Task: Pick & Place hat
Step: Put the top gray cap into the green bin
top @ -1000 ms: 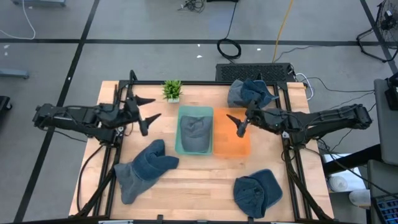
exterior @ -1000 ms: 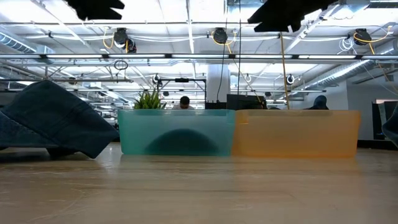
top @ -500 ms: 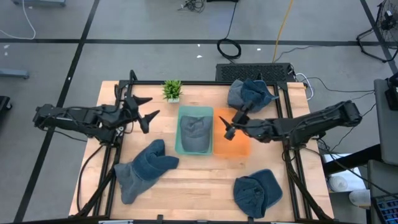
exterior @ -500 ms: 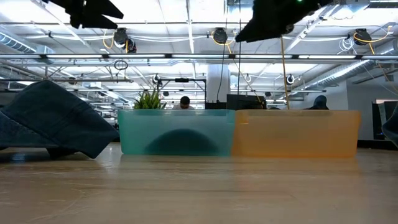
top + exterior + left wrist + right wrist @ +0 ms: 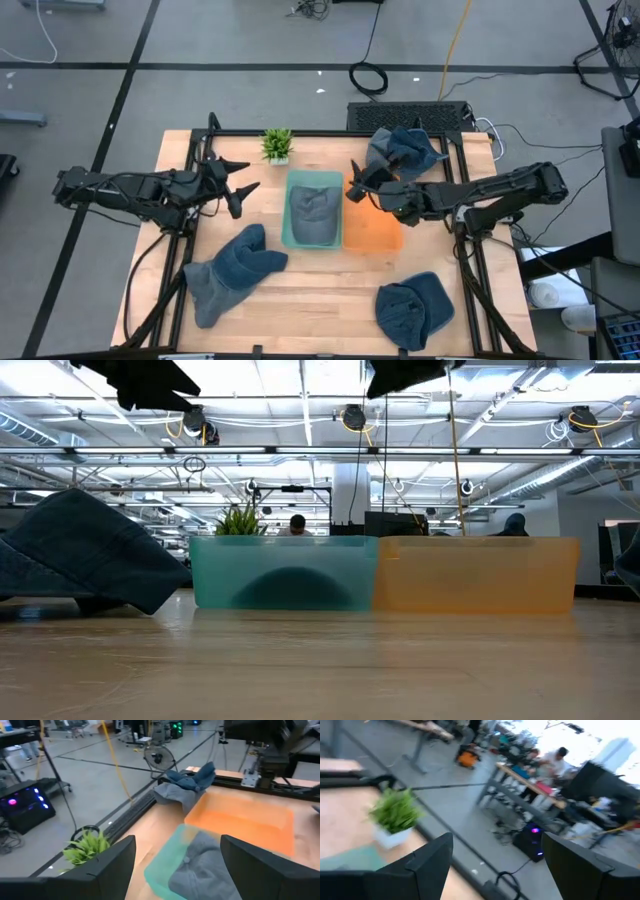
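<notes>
Grey workshop floor surrounds the wooden worktop (image 5: 300, 290), and we see a small potted plant (image 5: 277, 145) at its far edge. At the centre a teal bin (image 5: 313, 180) holds a grey hat (image 5: 312, 212), with an empty orange bin (image 5: 372, 232) touching its right side. Five more dark hats lie loose: two (image 5: 232, 272) near the front left, one (image 5: 413, 308) at the front right, two (image 5: 400, 149) at the back right behind the orange bin.

Our left gripper (image 5: 238, 180) hovers left of the teal bin, fingers spread and holding nothing. Our right gripper (image 5: 355, 184) hangs over the seam between the two bins at their far end, fingers wide apart and empty.

Compared with a second ago, the right arm has swung leftward and toward the far edge, from above the orange bin to the teal one's corner; the left fingers have narrowed slightly.

Bare wood lies open along the front between the loose hats
</notes>
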